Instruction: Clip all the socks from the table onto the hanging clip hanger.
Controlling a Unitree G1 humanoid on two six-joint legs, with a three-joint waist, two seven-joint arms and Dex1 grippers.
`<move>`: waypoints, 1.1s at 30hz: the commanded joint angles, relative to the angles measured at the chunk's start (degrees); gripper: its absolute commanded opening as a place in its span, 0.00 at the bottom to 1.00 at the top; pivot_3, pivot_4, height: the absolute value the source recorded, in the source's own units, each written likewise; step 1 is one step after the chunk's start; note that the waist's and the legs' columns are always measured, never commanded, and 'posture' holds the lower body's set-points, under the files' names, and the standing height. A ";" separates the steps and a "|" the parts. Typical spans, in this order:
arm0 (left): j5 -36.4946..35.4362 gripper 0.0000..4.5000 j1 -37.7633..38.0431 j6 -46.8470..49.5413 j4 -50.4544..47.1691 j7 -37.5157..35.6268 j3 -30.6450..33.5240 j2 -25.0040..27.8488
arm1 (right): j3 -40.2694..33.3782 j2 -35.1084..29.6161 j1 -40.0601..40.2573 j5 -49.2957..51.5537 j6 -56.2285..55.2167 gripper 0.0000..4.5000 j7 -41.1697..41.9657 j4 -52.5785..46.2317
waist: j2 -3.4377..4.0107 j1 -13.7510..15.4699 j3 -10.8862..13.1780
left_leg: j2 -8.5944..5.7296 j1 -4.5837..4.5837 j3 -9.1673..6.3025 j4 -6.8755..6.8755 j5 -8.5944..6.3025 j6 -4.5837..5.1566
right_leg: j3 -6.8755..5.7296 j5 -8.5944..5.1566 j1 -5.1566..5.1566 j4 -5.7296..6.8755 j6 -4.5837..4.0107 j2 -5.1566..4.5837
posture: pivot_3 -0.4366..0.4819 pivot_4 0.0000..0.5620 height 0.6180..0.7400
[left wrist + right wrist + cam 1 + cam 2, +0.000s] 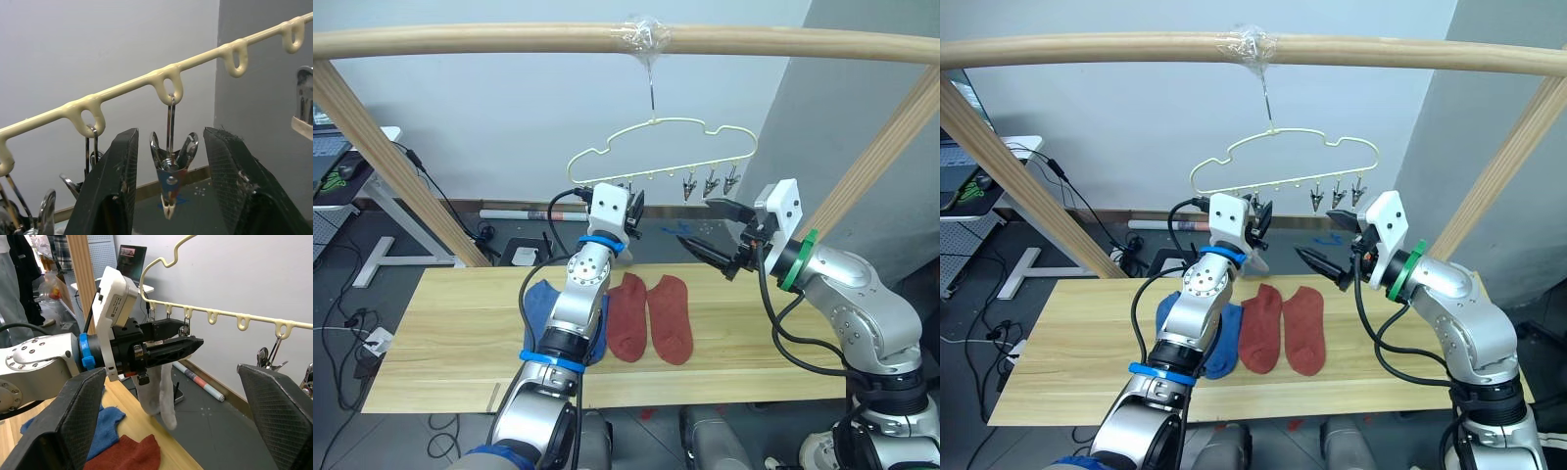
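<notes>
**Left claw raised to the clip row, socks waiting on the desk**

Nearest on the desk (450,333), toward the middle of its width, lie two rust-red socks (649,317) side by side, touching along their length, toes toward the near edge. Just to their left, partly hidden behind the left forearm, lies blue sock fabric (540,302); how many blue socks are there cannot be told.

Above the far edge, the left claw (168,166) is lifted to the bottom bar of the clip hanger (656,147). Its two black fingers (110,191) stand apart, one on either side of a small metal clip (170,169) that dangles from a loop of the bar; they do not squeeze it. In the right wrist view a light grey sock (159,394) hangs down just below this claw; whether a clip holds it cannot be told.

The right claw (717,235) hovers over the far right part of the desk, near the hanger's right end, its fingers spread wide and holding nothing. More clips (710,183) hang from the bar above it.

The hanger hangs by its hook from a wooden pole (460,41) crossing overhead, the hook wrapped with clear tape (644,34).
</notes>
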 commanded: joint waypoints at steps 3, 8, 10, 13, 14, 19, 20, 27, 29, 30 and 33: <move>0.62 0.11 -1.37 -1.67 -1.11 0.06 0.14 -0.27 | -0.88 -0.40 -1.49 1.26 0.23 1.00 -0.35 -2.00 | 0.00 -0.01 0.00 | 0.00 0.00 0.00 0.00 0.00 0.00 | 0.00 0.00 0.00 0.00 -0.01 0.00 | 0.41 0.28 1.00; 0.40 0.01 -1.63 -1.59 -0.72 0.00 0.46 -0.16 | -0.54 -0.13 -1.79 1.16 0.85 1.00 -0.78 -2.32 | 0.00 -0.07 0.00 | 0.00 0.02 0.00 0.01 0.00 0.00 | 0.00 0.01 0.00 0.03 -0.01 0.00 | 0.41 0.29 1.00; 0.36 0.01 -1.55 -1.53 -0.80 -0.07 0.51 -0.10 | -0.34 0.02 -1.81 1.09 1.10 1.00 -0.99 -2.60 | 0.00 -0.11 0.00 | 0.00 0.02 0.00 0.02 0.00 0.00 | 0.00 0.01 0.01 0.03 -0.01 0.00 | 0.41 0.29 1.00; 0.09 0.01 -1.52 -0.65 -1.21 -1.01 0.37 0.23 | 0.67 0.74 -1.95 0.64 1.36 1.00 -1.79 -2.63 | 0.00 -0.15 0.00 | 0.00 0.02 0.00 0.02 0.00 0.00 | 0.00 0.01 0.02 0.03 -0.01 0.00 | 0.42 0.29 1.00; -1.76 0.01 -1.34 1.28 -2.38 -3.29 0.72 0.70 | 3.12 0.66 -0.86 -1.37 1.38 1.00 -2.35 -2.19 | 0.00 -0.18 0.00 | 0.00 0.02 0.00 0.02 0.00 0.01 | 0.00 0.01 0.02 0.03 -0.01 0.00 | 0.42 0.29 1.00; -13.06 0.01 -0.82 15.72 -9.72 -13.48 3.59 3.36 | 12.20 2.64 3.96 -11.93 -3.20 1.00 -6.72 7.89 | -0.01 -0.49 -0.02 | 0.01 0.05 -0.01 0.01 0.00 0.00 | 0.00 0.00 0.03 0.07 -0.01 0.02 | 0.45 0.31 1.00; -15.27 0.01 -0.78 19.08 -11.13 -14.81 4.28 3.80 | 13.23 3.11 4.12 -13.33 -3.89 1.00 -7.09 10.20 | -0.01 -0.61 -0.02 | 0.01 0.06 -0.01 0.03 0.01 0.00 | 0.01 0.00 0.03 0.08 -0.01 0.01 | 0.46 0.31 1.00; -25.35 0.01 -1.89 38.38 -16.76 -18.10 9.55 9.38 | 20.55 8.03 0.12 -24.22 -14.72 1.00 -7.79 32.16 | 0.01 -0.82 -0.01 | 0.01 0.16 -0.02 0.08 0.03 0.05 | 0.00 0.01 0.07 0.19 0.01 0.03 | 0.50 0.31 1.00; -26.15 0.01 -1.98 40.06 -17.64 -17.90 10.13 10.18 | 21.04 10.46 -1.59 -25.59 -16.11 1.00 -8.11 38.08 | 0.02 -0.75 -0.02 | 0.03 0.19 -0.01 0.07 0.04 0.05 | 0.00 0.01 0.08 0.18 0.00 0.04 | 0.51 0.32 1.00; -26.62 0.01 -1.92 40.88 -18.17 -18.00 10.31 10.50 | 21.16 11.79 -2.47 -26.22 -16.85 1.00 -8.37 41.07 | 0.01 -0.78 -0.02 | 0.03 0.21 -0.02 0.06 0.04 0.05 | 0.00 0.01 0.10 0.18 -0.01 0.04 | 0.51 0.32 1.00; -27.40 0.01 -1.24 42.50 -19.66 -18.62 9.78 11.13 | 20.72 15.50 -4.73 -27.75 -18.95 1.00 -9.45 49.25 | 0.02 -0.69 -0.01 | 0.03 0.20 -0.03 0.05 0.03 0.04 | 0.00 0.14 0.10 0.15 -0.23 0.04 | 0.53 0.32 1.00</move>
